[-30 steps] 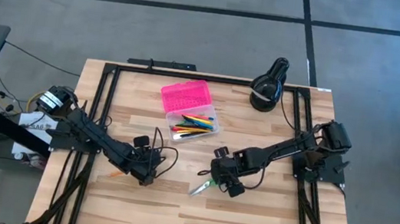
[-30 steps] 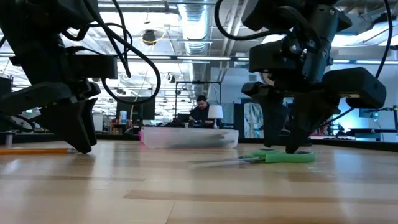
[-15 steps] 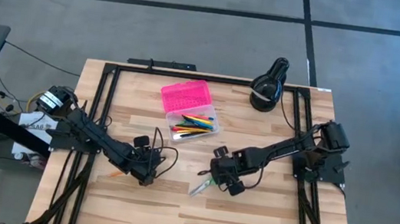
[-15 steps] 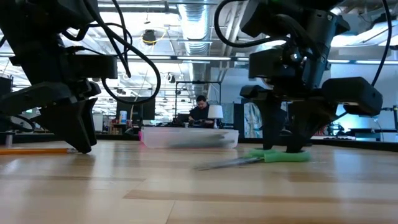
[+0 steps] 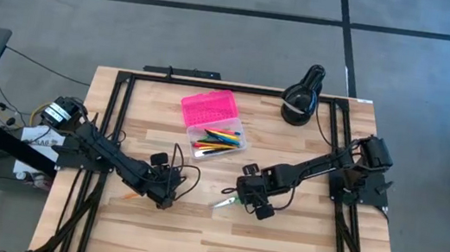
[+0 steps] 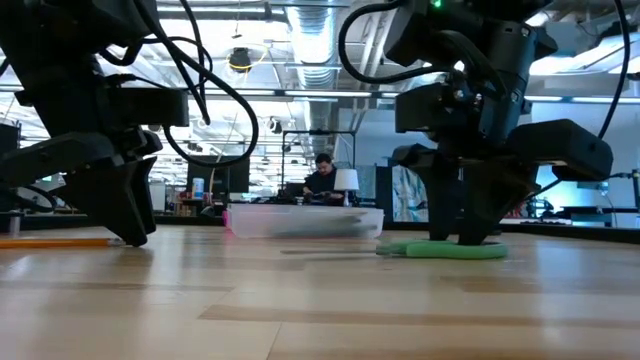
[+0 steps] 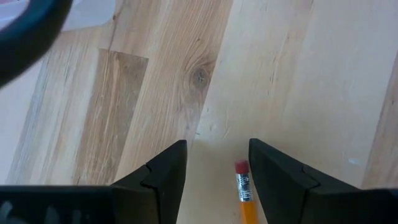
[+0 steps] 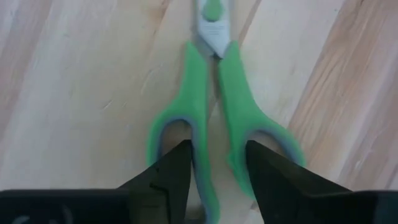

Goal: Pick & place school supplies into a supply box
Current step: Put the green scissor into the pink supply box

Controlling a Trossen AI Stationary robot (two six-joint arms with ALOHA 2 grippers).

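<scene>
The green-handled scissors (image 8: 214, 106) lie flat on the wooden table; they also show in the high view (image 5: 224, 202) and the low view (image 6: 440, 249). My right gripper (image 8: 217, 152) stands over their handle end, part open. My left gripper (image 7: 217, 149) is open and low over the table left of centre (image 5: 166, 193), with an orange pencil's red eraser end (image 7: 243, 186) between its fingers, untouched. The supply box (image 5: 212, 124) lies open toward the far side: its pink lid (image 5: 208, 107) lies flat beside the clear base (image 5: 220, 140), which holds several coloured pens. My right gripper is part open around the scissors' two green handle arms (image 8: 200, 134), with one fingertip (image 8: 177, 165) down in each finger loop. It comes from above, pointing down, and the fingers lie across the handles. The scissors lie flat on the table, blades shut.
A black rounded object with a white band (image 5: 302, 99) stands at the far right of the table. The orange pencil (image 6: 55, 241) lies on the wood by the left gripper. Bare wood spreads along the near half. A person sits in the room behind (image 6: 322, 178).
The scissors have turned on the table. Their blade end has swung from pointing toward the near-left round toward the left, while the handle end stayed under my right gripper. That gripper has shifted slightly toward the table's left.
</scene>
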